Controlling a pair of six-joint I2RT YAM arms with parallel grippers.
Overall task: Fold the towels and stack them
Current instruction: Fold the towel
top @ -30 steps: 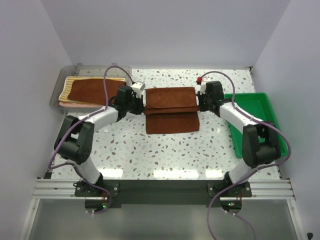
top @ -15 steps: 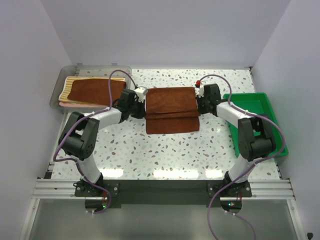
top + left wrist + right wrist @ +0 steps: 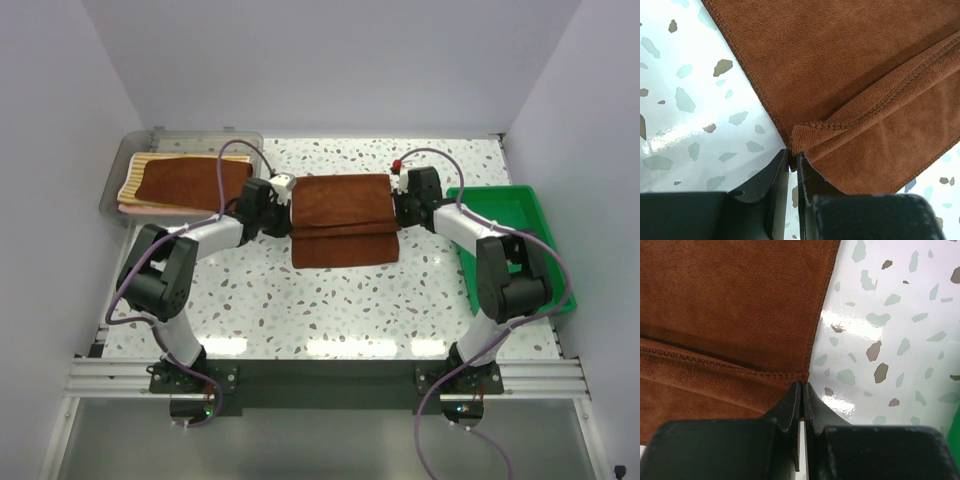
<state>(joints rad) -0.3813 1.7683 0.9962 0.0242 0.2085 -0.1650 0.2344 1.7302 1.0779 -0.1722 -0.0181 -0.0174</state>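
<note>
A rust-brown towel [image 3: 343,215] lies partly folded at the table's centre, its upper layer doubled over a lower layer that sticks out toward the near side. My left gripper [image 3: 289,214] is shut on the folded left corner [image 3: 805,132], seen in the left wrist view with the gripper [image 3: 792,154] pinching cloth. My right gripper [image 3: 398,211] is shut on the right corner, and the right wrist view shows the gripper [image 3: 802,385] closed on the towel's stitched hem [image 3: 765,374]. Another rust-brown towel [image 3: 190,182] tops a striped towel [image 3: 136,172] and a pink towel [image 3: 135,209] at the left.
The stacked towels sit in a clear grey bin [image 3: 180,138] at the back left. A green tray [image 3: 520,215] stands at the right, close to the right arm. Speckled tabletop [image 3: 330,300] stretches between the towel and the arm bases.
Both grippers moved the held edge a little toward the near side and lower, so the upper layer now lies flatter over the lower one. Nothing has shifted in the last half second.
</note>
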